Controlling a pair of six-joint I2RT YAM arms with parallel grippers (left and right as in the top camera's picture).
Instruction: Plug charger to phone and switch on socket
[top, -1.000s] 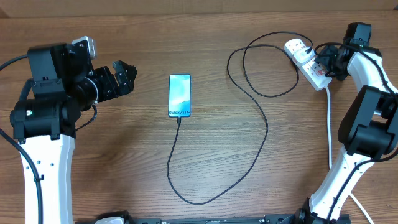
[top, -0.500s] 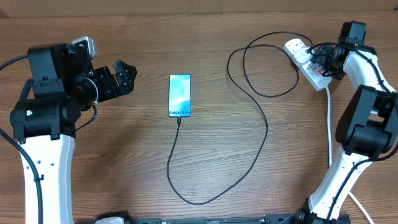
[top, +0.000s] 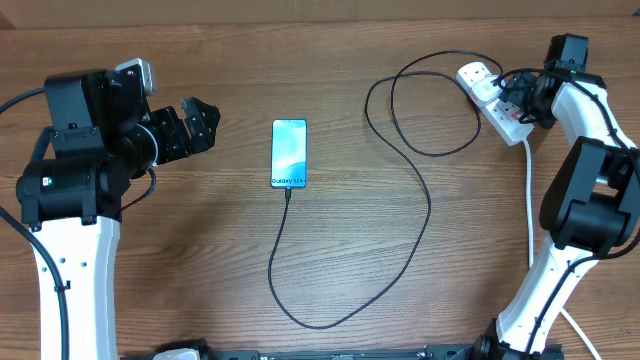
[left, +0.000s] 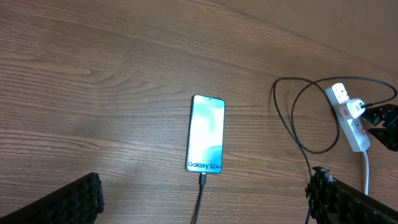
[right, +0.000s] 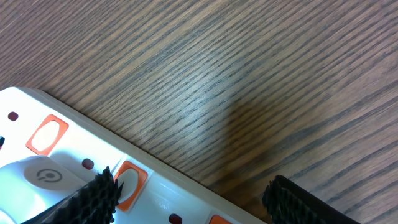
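Phone (top: 289, 153) lies mid-desk (top: 180, 250), charger (top: 429, 205) tip at its bottom edge. Socket (top: 495, 101) sits at the far right; the right pincer (right: 193, 202) is spread open and empty over it, and the left pincer (top: 195, 122) is open, idle. Risk: one pad (right: 96, 196) sits beside the orange switch (right: 127, 183), so an off-centre press could slip or shove the strip.

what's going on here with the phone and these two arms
The charger cable already meets the bottom edge of the phone, which lies flat mid-table with its screen lit. The right claw is open and hovers right over the socket, at its orange switches, so switching it on looks like the step at hand. The left claw is open and empty, off to the phone's side.
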